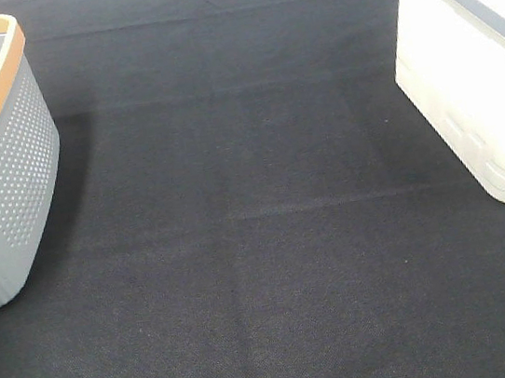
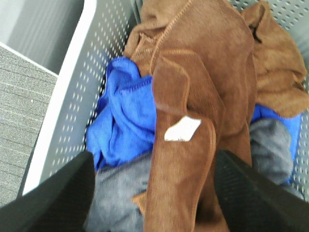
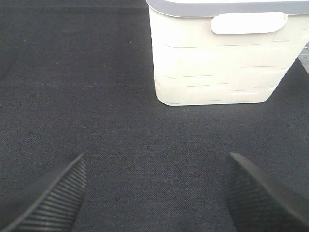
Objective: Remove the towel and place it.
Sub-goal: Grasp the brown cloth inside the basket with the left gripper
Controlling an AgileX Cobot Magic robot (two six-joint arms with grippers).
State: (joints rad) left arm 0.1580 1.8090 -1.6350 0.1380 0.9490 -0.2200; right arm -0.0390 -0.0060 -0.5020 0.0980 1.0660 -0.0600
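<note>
The left claw [image 2: 154, 159] points down into the grey perforated plastic basket [image 2: 79, 101], its black fingers spread wide, gripping nothing. The reddish-brown terry towel [image 2: 207, 82] with a white tag lies crumpled beneath, running between the fingers, over a blue cloth [image 2: 120, 116] and a grey cloth [image 2: 116, 193]. The right claw [image 3: 157, 159], equally wide and empty, hovers over the dark fabric bench [image 3: 72, 72], facing a white plastic bin [image 3: 217, 63].

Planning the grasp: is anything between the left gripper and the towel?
Nothing visible. The towel lies on top of the blue cloth and grey cloth in the basket, straight ahead of the open left gripper.
</note>
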